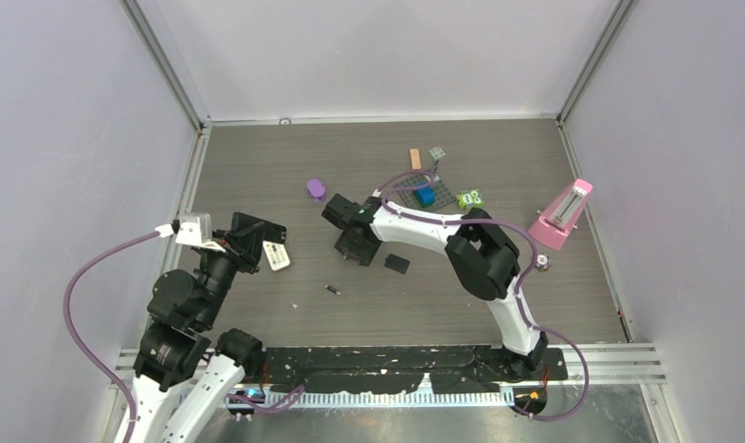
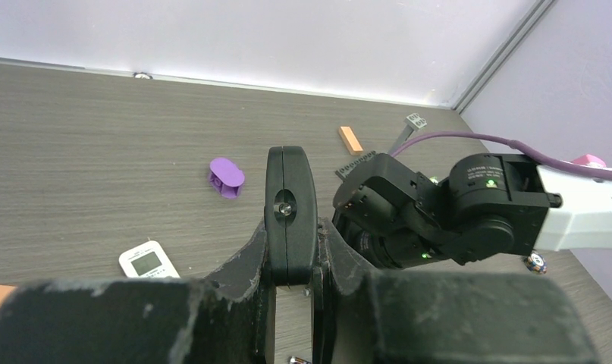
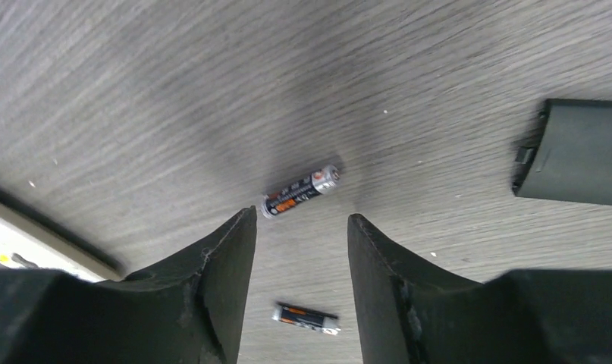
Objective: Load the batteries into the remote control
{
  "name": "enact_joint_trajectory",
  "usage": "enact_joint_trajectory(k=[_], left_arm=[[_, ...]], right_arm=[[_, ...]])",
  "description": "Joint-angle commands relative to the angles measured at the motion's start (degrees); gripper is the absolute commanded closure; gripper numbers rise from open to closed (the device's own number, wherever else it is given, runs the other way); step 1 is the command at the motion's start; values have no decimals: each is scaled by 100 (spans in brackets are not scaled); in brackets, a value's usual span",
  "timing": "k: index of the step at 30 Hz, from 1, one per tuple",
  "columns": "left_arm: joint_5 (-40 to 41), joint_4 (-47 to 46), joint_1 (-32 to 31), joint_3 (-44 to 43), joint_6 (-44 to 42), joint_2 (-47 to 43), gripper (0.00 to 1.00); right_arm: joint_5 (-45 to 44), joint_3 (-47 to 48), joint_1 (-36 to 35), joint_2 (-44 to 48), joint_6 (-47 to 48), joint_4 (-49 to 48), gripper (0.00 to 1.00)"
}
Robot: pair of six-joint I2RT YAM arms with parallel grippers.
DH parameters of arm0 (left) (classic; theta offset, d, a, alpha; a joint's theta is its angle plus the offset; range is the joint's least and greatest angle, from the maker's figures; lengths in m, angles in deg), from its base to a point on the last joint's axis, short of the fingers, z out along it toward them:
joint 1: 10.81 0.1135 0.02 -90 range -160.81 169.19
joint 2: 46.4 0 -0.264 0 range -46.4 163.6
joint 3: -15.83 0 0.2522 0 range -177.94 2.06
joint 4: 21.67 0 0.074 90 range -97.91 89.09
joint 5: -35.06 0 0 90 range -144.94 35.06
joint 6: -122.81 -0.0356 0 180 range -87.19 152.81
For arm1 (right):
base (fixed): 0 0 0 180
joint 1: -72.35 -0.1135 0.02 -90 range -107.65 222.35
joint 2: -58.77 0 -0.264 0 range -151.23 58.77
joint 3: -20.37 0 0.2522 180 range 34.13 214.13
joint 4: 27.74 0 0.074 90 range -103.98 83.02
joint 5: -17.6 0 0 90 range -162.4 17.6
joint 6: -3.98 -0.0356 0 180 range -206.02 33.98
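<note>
- The left end effector (image 2: 291, 267) is pinching the black remote control (image 2: 291, 199), held edge-on.
- A black cover (image 3: 575, 152), likely the battery door, lies loose on the counter (image 3: 136, 91). The compartment therefore seems already opened (it is not visible in any view, so I cannot tell what is inside).
- Two batteries lie on the counter. One battery (image 3: 300, 191) is just ahead of the right end effector (image 3: 301, 227), and the second battery (image 3: 306, 318) is nearer the wrist.
- The right end effector's fingers are spread and empty, poised over the first cell.
- Left, by my judgement: grasp each cell, seat it in the remote control, then refit the cover.
</note>
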Motion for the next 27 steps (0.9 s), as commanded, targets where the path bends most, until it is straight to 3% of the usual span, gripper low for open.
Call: enact_joint_trajectory(k=[1, 6, 18, 20, 25, 27], left_arm=[[175, -117, -4, 26, -10, -201, 100], [318, -319, -5, 180, -142, -530, 100], [197, -336, -5, 135, -230, -250, 100], [178, -365, -4, 133, -238, -197, 100], [244, -396, -5, 146, -211, -120, 100], [346, -402, -4, 154, -167, -129, 100]], right_arm=[[-313, 732, 17, -361, -1077, 878, 50], [-257, 964, 77, -598, -1292, 1173, 55], [-502, 1105, 182, -727, -1105, 1371, 61], [-535, 1137, 192, -753, -1037, 1368, 67], [-569, 1151, 226, -782, -698, 1214, 92], [-594, 1155, 239, -740, -537, 1153, 94]])
